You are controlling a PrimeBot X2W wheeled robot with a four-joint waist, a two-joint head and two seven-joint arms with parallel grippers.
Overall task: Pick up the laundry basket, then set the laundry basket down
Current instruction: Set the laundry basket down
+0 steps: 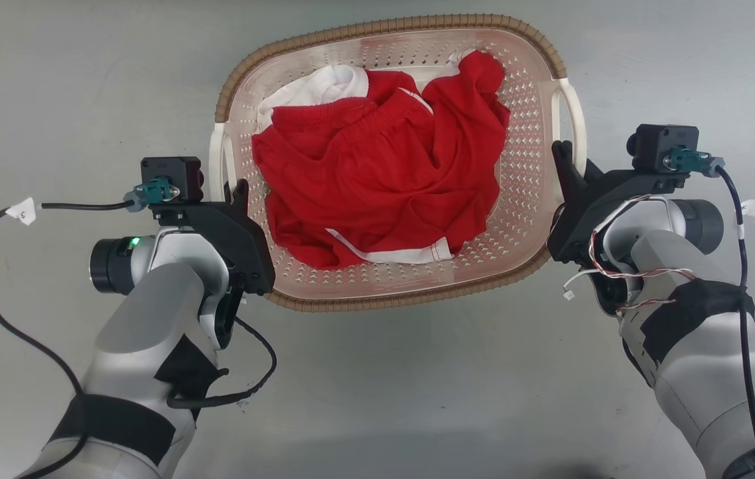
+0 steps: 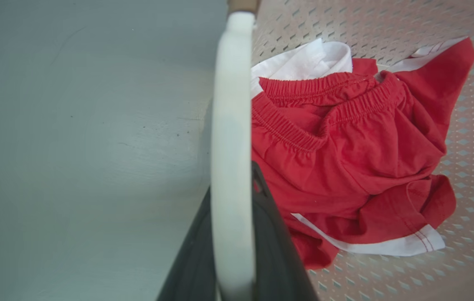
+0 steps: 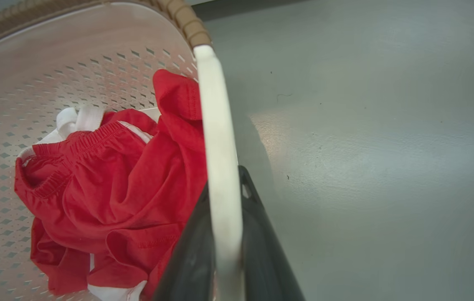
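Both gripping | left claw (image 1: 239,193) | right claw (image 1: 561,157) | laundry basket (image 1: 384,27) held between

The left forearm's pale grey smooth shell (image 1: 151,313) carries black tape bands (image 1: 118,419), a black cable (image 1: 84,206) with a white tag (image 1: 22,211), possibly marked 3, and a green light (image 1: 131,241). The right forearm's grey shell (image 1: 703,399) shows loose red-and-white twisted wires (image 1: 623,273). The matte black left gripper (image 1: 239,194) sits by a black camera box (image 1: 171,174) with a teal connector (image 1: 154,193).
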